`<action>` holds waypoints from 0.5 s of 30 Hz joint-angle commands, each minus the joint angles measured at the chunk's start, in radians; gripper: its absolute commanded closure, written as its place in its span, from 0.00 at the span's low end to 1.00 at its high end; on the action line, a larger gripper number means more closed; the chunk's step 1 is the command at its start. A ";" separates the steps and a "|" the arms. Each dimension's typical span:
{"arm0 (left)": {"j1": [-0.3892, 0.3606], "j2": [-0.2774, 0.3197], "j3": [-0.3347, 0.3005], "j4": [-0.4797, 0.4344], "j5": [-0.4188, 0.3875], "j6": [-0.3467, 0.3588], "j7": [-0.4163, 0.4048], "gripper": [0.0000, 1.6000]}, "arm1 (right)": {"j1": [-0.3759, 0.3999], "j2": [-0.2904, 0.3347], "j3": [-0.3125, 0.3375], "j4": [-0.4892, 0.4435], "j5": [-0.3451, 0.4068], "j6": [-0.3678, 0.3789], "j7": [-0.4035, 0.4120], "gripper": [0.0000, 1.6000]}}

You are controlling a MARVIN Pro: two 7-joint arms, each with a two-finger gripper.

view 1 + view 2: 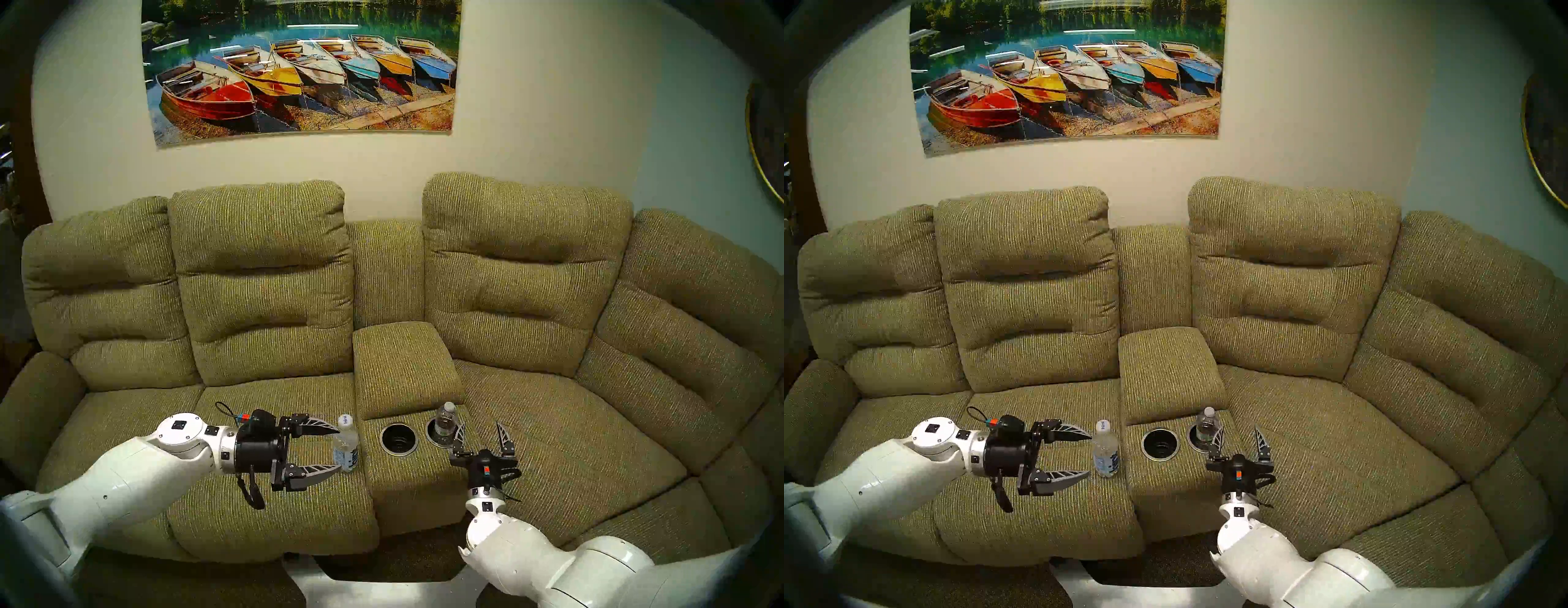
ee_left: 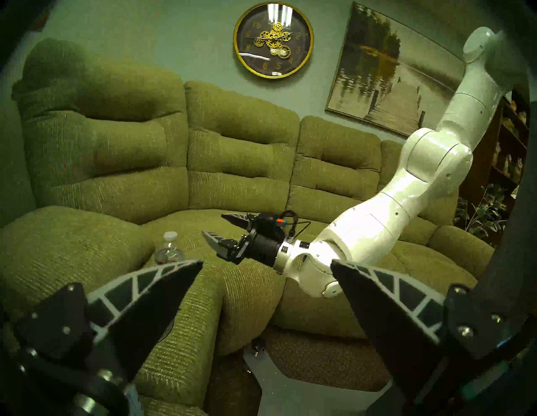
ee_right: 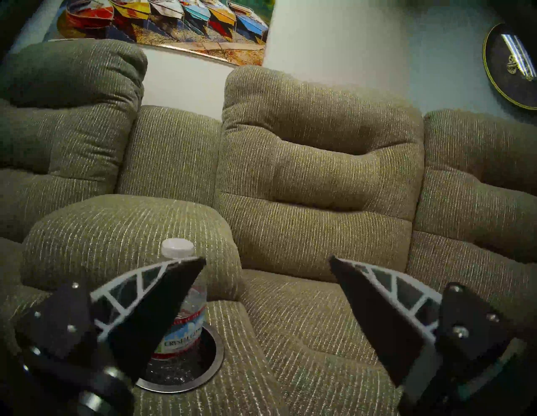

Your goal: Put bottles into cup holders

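an olive-green ribbed fabric sectional sofa (image 1: 263, 403) fills the room's corner, under a large print of coloured rowing boats (image 1: 301, 68) on a pale wall; a round gold-rimmed black clock (image 2: 273, 39) hangs on the adjoining wall. the sofa's padded centre console (image 1: 403, 369) carries two round black-lined cup holders with silvery rims, side by side. the left cup holder (image 1: 399, 438) holds nothing. the right cup holder (image 1: 437, 435) holds a small clear plastic bottle with a white cap and a red-banded label (image 1: 445, 420), upright, cap up, long axis vertical. a second clear bottle with a blue-printed white label (image 1: 346, 443) stands upright on the seat cushion just left of the console, cap up. the left gripper (image 1: 339, 449) points sideways at it, jaws spread wide around empty air, tips just beside the bottle. the right gripper (image 1: 481, 431) is released too, jaws apart, just right of the seated bottle.
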 commanded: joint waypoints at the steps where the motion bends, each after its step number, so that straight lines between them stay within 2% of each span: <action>1: -0.050 -0.049 -0.012 0.029 0.010 0.008 0.060 0.00 | -0.038 0.040 -0.009 -0.066 -0.021 -0.007 -0.012 0.00; 15: -0.115 -0.166 0.014 0.154 0.066 0.057 0.196 0.00 | -0.103 0.102 -0.018 -0.182 -0.060 -0.007 -0.040 0.00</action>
